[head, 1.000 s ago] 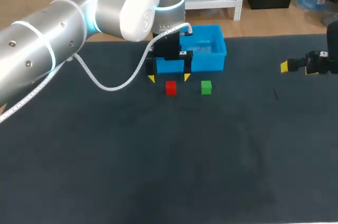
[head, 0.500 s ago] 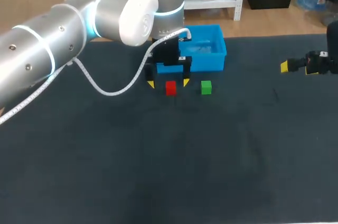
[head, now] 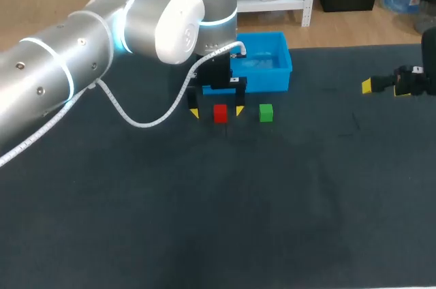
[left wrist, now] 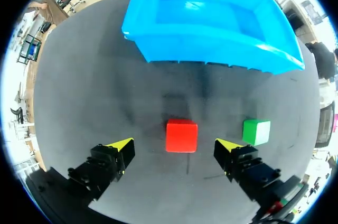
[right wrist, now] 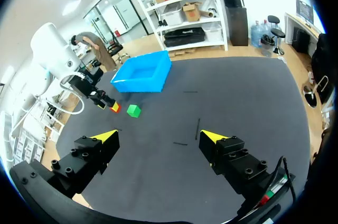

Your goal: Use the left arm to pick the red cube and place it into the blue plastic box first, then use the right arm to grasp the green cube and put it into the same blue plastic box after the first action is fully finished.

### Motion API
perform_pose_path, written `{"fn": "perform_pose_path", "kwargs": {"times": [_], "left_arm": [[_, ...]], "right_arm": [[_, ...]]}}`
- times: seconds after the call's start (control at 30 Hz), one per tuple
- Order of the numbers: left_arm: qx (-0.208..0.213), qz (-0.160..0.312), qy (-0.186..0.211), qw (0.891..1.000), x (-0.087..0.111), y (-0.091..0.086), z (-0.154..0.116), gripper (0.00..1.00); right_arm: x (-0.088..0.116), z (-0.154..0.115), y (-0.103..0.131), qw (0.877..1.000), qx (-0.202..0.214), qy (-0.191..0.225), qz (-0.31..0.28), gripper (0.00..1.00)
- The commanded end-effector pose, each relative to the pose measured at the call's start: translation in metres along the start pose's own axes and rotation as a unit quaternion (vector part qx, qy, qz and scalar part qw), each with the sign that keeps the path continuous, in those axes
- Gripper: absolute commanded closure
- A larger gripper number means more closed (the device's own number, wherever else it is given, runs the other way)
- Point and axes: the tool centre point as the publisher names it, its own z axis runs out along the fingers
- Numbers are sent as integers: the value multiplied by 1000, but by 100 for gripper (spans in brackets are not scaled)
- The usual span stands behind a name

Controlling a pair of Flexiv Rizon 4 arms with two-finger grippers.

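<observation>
A red cube (head: 220, 113) rests on the dark table in front of the blue plastic box (head: 279, 72), with a green cube (head: 266, 112) just to its right. My left gripper (head: 216, 111) hangs open over the red cube, one yellow tip on each side of it, not touching. The left wrist view shows the red cube (left wrist: 181, 136) between the open fingers of the left gripper (left wrist: 176, 148), the green cube (left wrist: 256, 131) beside one tip and the empty blue box (left wrist: 153, 36) ahead. My right gripper (right wrist: 158, 139) stands open and empty at the table's right side (head: 381, 85).
The dark table (head: 218, 214) stretches wide in front of the cubes. A white cable (head: 146, 118) loops down from the left arm close to the table surface. Small dark marks (right wrist: 185, 142) lie on the mat ahead of the right gripper.
My left gripper has come down and slightly forward, from in front of the box to level with the red cube, its tips now flanking it. The right arm has not moved.
</observation>
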Motion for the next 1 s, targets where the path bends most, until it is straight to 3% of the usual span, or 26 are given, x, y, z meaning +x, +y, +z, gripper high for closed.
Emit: {"fn": "perform_pose_path", "kwargs": {"times": [0.03,0.77,0.8,0.83,1.0], "left_arm": [[-3,1,5,1000,-7,-2,6,0],[-16,1,12,1000,-12,-1,17,0],[-16,1,12,1000,-12,-1,17,9],[-15,1,12,1000,-12,-1,17,44],[-15,1,12,1000,-13,0,18,100]], "right_arm": [[0,-1,0,1000,1,0,0,0],[0,-1,0,1000,1,0,0,0],[0,-1,0,1000,1,0,0,0],[0,-1,0,1000,1,0,0,0],[0,-1,0,1000,1,0,0,0]]}}
